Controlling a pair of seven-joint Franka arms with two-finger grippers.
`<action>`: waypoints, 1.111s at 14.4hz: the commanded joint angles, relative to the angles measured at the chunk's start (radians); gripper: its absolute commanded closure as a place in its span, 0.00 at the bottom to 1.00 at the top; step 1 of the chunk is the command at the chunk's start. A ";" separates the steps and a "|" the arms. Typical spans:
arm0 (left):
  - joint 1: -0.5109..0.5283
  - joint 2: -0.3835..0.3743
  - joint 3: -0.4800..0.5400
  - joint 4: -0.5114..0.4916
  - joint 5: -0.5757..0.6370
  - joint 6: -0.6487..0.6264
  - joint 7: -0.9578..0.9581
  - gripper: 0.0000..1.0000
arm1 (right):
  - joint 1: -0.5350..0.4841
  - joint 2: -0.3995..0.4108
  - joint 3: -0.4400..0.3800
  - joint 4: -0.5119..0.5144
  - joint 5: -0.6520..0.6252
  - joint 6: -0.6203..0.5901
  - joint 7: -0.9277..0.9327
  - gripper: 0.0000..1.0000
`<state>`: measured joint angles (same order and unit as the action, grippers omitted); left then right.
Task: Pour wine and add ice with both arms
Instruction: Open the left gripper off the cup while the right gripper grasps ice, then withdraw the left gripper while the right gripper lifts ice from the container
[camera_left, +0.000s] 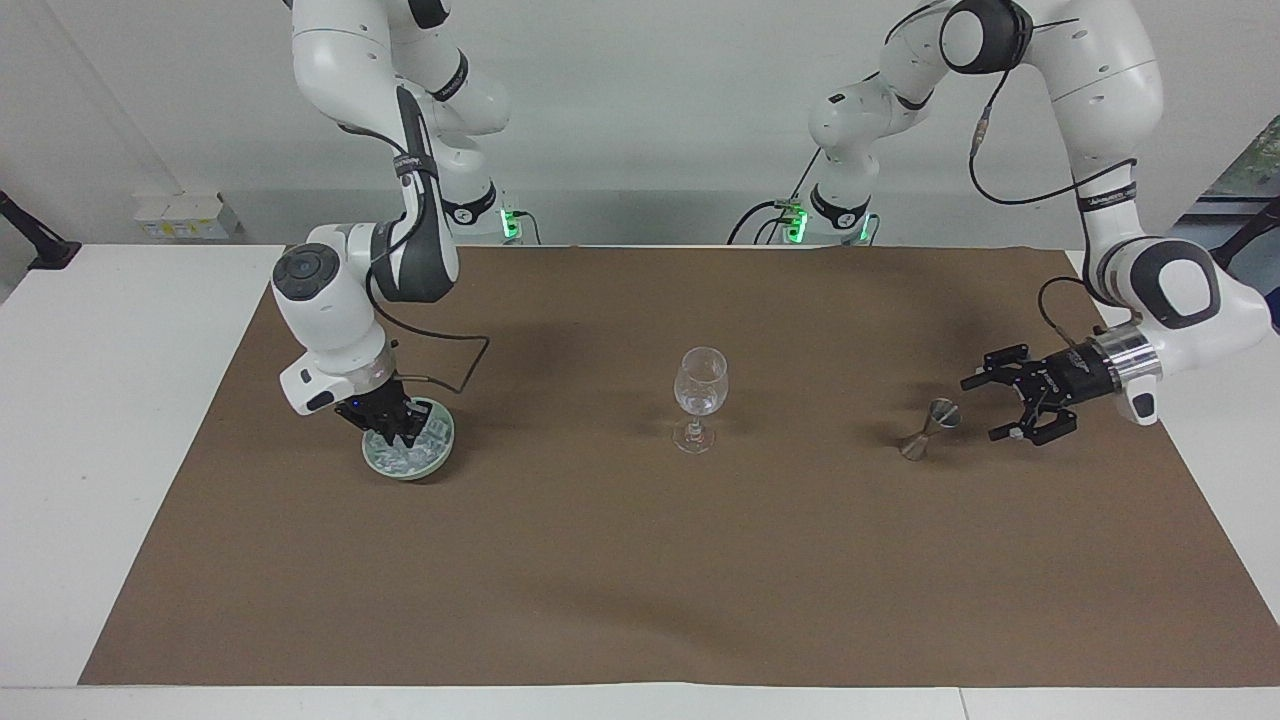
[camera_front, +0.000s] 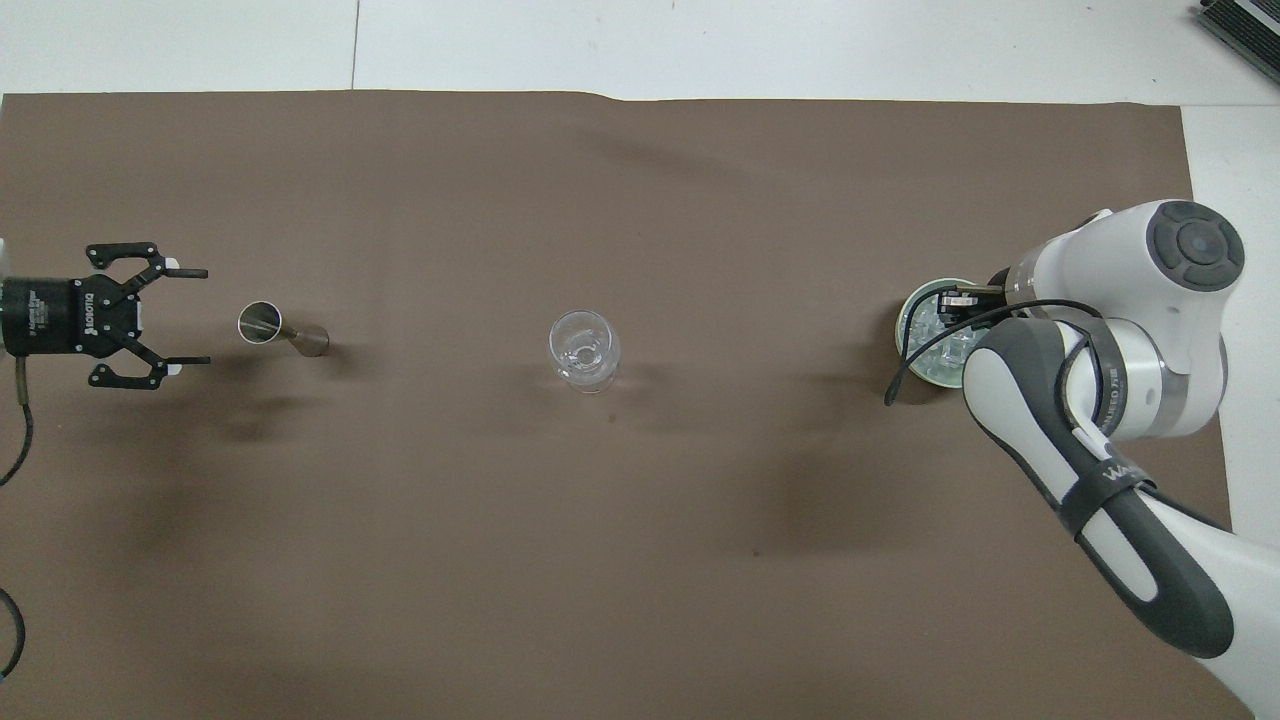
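Note:
A clear stemmed wine glass (camera_left: 700, 385) (camera_front: 583, 348) stands mid-mat. I cannot make out wine in it. Toward the left arm's end stands a small metal jigger (camera_left: 930, 425) (camera_front: 280, 330), upright and free. My left gripper (camera_left: 985, 408) (camera_front: 195, 316) is open, low over the mat, a short gap from the jigger on the side away from the glass. At the right arm's end sits a pale green bowl (camera_left: 445, 445) (camera_front: 900, 325) of ice (camera_left: 400, 460) (camera_front: 925, 340). My right gripper (camera_left: 395, 430) (camera_front: 950, 305) points down into it, shut, with its tips among the chunks. Whether a chunk is pinched is hidden.
A brown mat (camera_left: 640, 580) covers the white table (camera_left: 100, 450). The right arm's black cable (camera_left: 470, 360) loops over the mat beside the bowl. Small white boxes (camera_left: 180, 215) sit by the wall past the right arm.

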<state>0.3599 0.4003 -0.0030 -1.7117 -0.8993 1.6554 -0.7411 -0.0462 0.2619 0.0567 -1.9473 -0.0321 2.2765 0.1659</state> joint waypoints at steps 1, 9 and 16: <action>-0.006 0.002 -0.002 0.142 0.135 -0.061 -0.032 0.00 | -0.006 -0.032 0.008 0.017 0.017 -0.037 -0.039 1.00; -0.079 -0.096 -0.023 0.224 0.456 -0.062 0.302 0.00 | -0.014 -0.165 0.006 0.041 0.017 -0.126 -0.039 1.00; -0.189 -0.205 -0.023 0.205 0.707 -0.059 0.642 0.00 | -0.017 -0.243 0.008 0.045 0.018 -0.187 -0.051 1.00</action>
<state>0.2205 0.2345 -0.0388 -1.4819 -0.2603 1.6017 -0.1860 -0.0476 0.0367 0.0567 -1.8982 -0.0321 2.1103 0.1654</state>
